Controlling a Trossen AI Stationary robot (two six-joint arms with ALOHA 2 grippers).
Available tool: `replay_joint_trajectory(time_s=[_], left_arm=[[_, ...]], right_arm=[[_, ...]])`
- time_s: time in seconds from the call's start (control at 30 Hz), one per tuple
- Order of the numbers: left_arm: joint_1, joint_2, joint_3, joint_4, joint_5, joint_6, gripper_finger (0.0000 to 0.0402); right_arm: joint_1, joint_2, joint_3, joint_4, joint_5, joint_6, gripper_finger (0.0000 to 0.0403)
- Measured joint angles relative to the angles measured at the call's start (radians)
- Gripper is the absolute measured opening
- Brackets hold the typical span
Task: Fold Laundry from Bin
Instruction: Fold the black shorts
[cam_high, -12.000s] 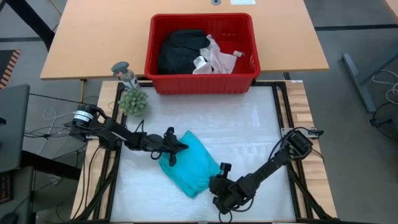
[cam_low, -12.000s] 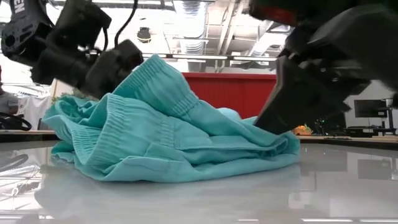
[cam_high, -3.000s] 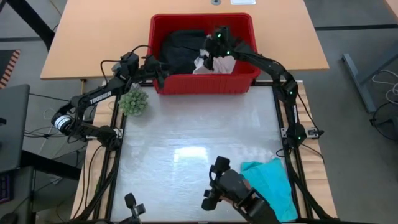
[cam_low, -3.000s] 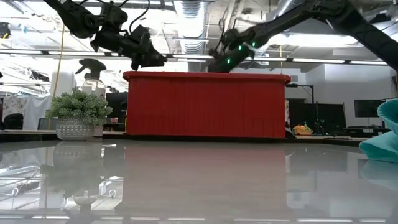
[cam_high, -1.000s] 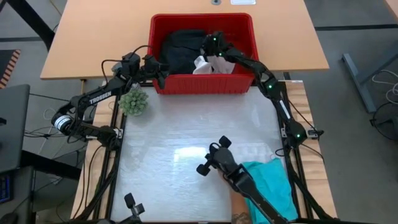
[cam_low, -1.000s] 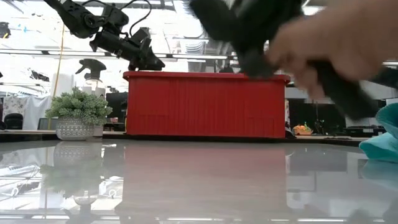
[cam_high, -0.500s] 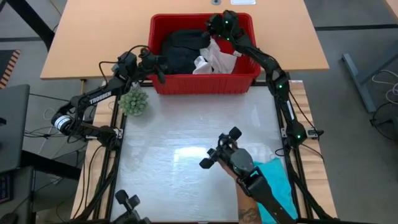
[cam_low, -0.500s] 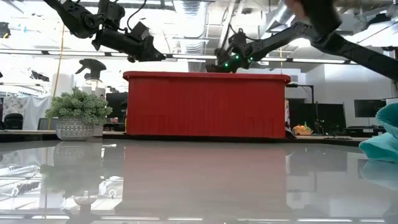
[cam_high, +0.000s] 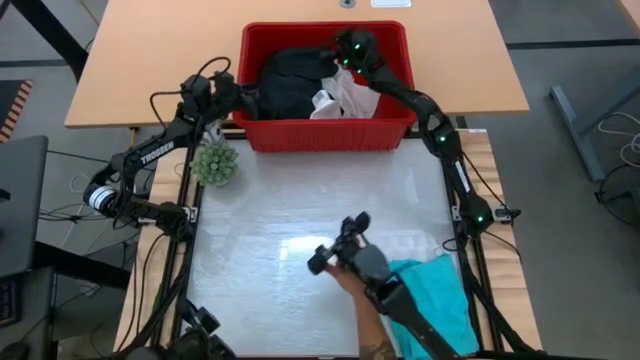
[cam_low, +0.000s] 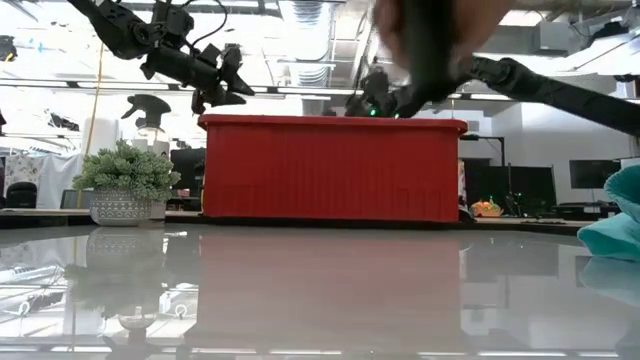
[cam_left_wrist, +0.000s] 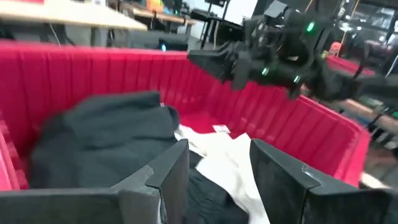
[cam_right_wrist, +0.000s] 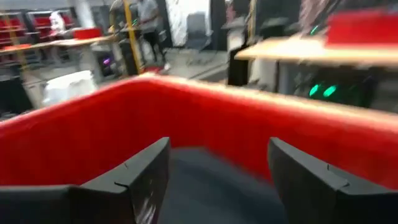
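Reading "TROSSEN" on its side, the left arm (cam_high: 160, 155) holds its left gripper (cam_high: 243, 97), fingers partly spread and empty, beside the bin (cam_high: 325, 130). Right gripper (cam_high: 352, 50) gapes wide above black laundry (cam_high: 290, 80) inside. Glossy white table (cam_high: 270, 215); teal garment (cam_high: 440, 290) near a person's hand (cam_high: 350, 275).

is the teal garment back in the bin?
No, the teal garment lies on the white table, well outside the red bin.

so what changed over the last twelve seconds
The teal garment went from table centre to the front right corner. Both arms left it for the bin: right claw open above the laundry, left claw open at the left rim. Black garment stayed in the bin.
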Motion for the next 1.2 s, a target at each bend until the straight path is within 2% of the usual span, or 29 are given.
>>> replay_joint_trajectory(time_s=[0.3,0.63,0.77,0.83,0.9,1.0,1.03,1.07,1.2], left_arm=[[-0.002,0.000,0.000,-0.079,0.024,-0.104,0.0160],[-0.002,0.000,0.000,-0.080,0.084,-0.149,0.0160],[-0.002,0.000,0.000,-0.083,0.097,-0.150,0.0160],[-0.002,0.000,0.000,-0.084,0.098,-0.151,0.0160],[-0.002,0.000,0.001,-0.085,0.098,-0.151,0.0160],[-0.002,0.000,0.001,-0.085,0.098,-0.151,0.0160],[-0.002,0.000,0.001,-0.085,0.097,-0.151,0.0160],[-0.002,0.000,0.001,-0.085,0.097,-0.151,0.0160],[-0.002,0.000,0.001,-0.085,0.096,-0.151,0.0160]], right_arm=[[0.083,0.101,0.000,-0.057,-0.034,-0.002,0.0290],[0.103,0.123,-0.004,-0.336,-0.038,-0.199,0.0291],[0.099,0.123,-0.004,-0.347,-0.033,-0.219,0.0277],[0.103,0.122,0.002,-0.389,-0.001,-0.245,0.0246],[0.110,0.122,0.000,-0.433,0.028,-0.265,0.0193],[0.120,0.122,0.000,-0.465,0.022,-0.308,0.0067],[0.124,0.122,0.000,-0.466,0.023,-0.318,0.0035],[0.128,0.119,0.000,-0.463,0.026,-0.320,0.0025],[0.132,0.078,-0.001,-0.409,0.040,-0.309,0.0024]])
